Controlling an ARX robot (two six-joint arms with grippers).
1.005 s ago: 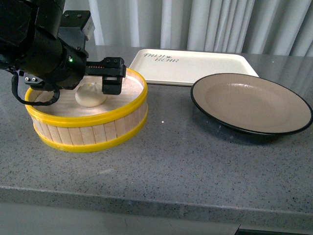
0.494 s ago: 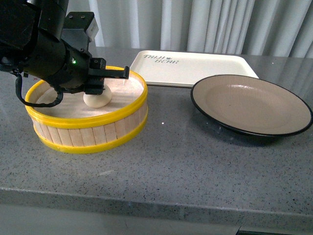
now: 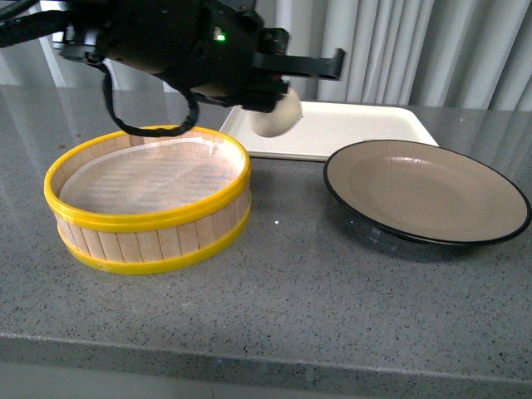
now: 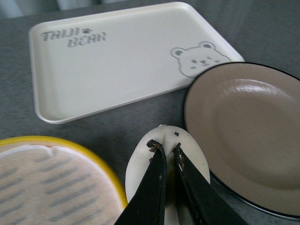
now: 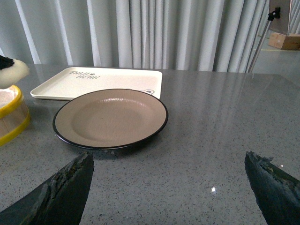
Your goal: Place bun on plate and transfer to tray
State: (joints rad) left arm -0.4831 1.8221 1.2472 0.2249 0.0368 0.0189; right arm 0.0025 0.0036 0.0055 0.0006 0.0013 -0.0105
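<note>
White bun (image 4: 196, 161) | pinched between left jaws | aloft, near plate (image 3: 428, 191)

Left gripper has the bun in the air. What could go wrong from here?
1. The left gripper pinches the bun with its jaws nearly closed; the bun could tear or slip out in mid-air.
2. It hangs short of the plate, near the tray; an early release would miss.
3. Round bun, shallow plate: it may roll.
</note>
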